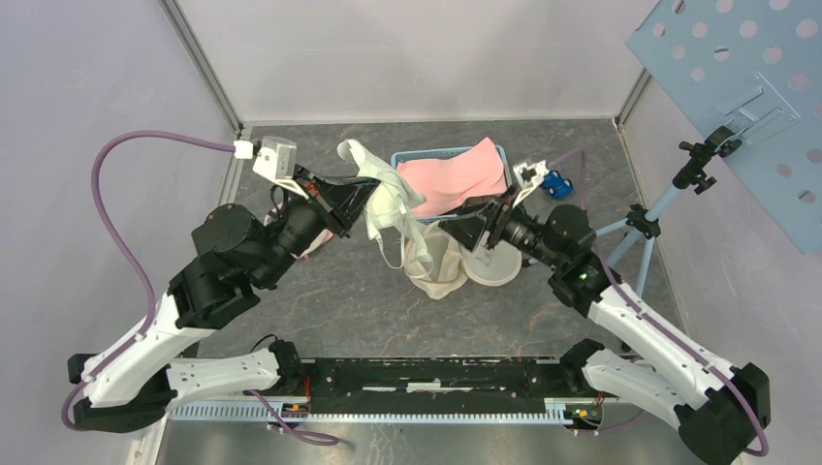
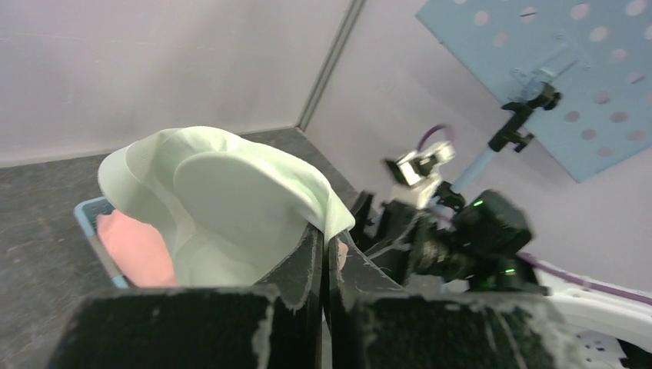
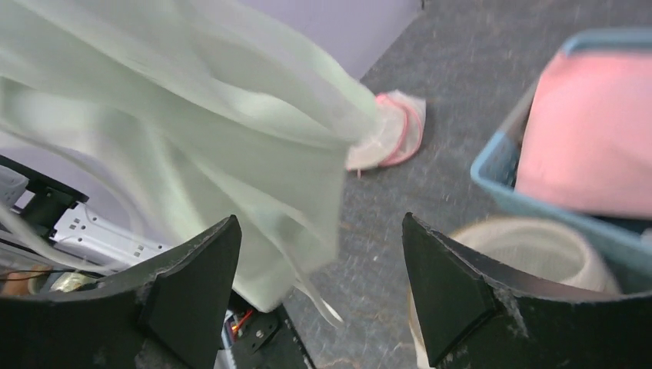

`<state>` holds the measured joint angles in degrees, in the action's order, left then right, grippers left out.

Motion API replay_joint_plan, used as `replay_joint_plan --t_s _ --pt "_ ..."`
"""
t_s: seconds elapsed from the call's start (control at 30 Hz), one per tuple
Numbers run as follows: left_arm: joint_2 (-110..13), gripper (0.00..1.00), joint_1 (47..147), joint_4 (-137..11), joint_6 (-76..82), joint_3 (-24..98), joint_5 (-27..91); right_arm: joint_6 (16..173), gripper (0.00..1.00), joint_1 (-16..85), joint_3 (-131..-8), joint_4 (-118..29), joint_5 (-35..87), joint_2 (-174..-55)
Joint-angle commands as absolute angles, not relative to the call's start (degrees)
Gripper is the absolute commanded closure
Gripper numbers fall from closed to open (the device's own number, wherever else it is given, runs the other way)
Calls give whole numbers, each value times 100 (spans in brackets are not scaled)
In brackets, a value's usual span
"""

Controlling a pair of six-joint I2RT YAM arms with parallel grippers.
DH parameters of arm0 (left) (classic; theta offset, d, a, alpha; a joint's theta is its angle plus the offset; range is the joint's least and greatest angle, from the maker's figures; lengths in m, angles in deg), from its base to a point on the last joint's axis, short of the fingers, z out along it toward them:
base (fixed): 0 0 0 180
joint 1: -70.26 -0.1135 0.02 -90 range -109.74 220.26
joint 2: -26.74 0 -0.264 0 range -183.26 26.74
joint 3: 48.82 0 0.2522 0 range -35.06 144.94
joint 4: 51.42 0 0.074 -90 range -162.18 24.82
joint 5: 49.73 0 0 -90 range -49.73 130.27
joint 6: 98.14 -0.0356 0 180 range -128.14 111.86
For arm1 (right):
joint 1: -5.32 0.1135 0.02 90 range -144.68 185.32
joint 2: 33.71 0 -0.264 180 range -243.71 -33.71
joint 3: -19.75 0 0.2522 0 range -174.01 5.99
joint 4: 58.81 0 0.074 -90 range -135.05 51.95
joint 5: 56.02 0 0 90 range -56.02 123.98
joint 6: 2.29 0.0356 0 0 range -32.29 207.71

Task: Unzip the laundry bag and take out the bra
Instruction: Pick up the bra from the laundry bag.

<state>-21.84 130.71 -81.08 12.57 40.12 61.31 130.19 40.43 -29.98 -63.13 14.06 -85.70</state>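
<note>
The pale green bra [image 1: 380, 194] hangs in the air over the table, and my left gripper [image 1: 365, 203] is shut on its edge. In the left wrist view the black fingers [image 2: 311, 254] meet on the bra [image 2: 223, 200] fabric at the gripper [image 2: 327, 232] tips. The cream mesh laundry bag [image 1: 433, 268] lies slumped on the table below the bra. My right gripper [image 1: 450, 230] is just right of the hanging bra and above the bag, open. In the right wrist view the gripper [image 3: 319, 223] has nothing between its fingers; the bra [image 3: 200, 131] hangs beyond them.
A blue basket [image 1: 412, 156] with a pink cloth [image 1: 456, 174] stands behind the bag. A small pink-rimmed mesh item [image 3: 388, 131] lies on the table at the left. A blue toy [image 1: 555, 184] and a tripod [image 1: 645, 221] are at the right.
</note>
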Motion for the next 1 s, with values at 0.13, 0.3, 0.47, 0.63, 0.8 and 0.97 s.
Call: replay_joint_plan --t_s 0.13,0.3,0.47,0.63,0.8,0.97 --pt "-2740 98 13046 -9025 1936 4639 7601 10686 19 4204 -5633 -3885 1640 -8932" --pt "-3119 98 13048 -9551 2763 4973 8264 10233 18 4573 -6377 -3232 1779 -9260" --pt "-3476 98 13045 -10167 3683 5356 8628 10051 16 4980 -6810 -3043 1660 -9649" --pt "-3741 98 13046 -10463 4069 5579 8769 9837 15 5354 -7102 -2905 1814 -9865" --pt "-4045 98 13039 -10931 4510 5830 8917 9631 15 5629 -7392 -2767 1841 -10044" --pt "-4093 98 13046 -10981 4938 5859 8902 9484 15 5925 -7479 -2696 2341 -10148"
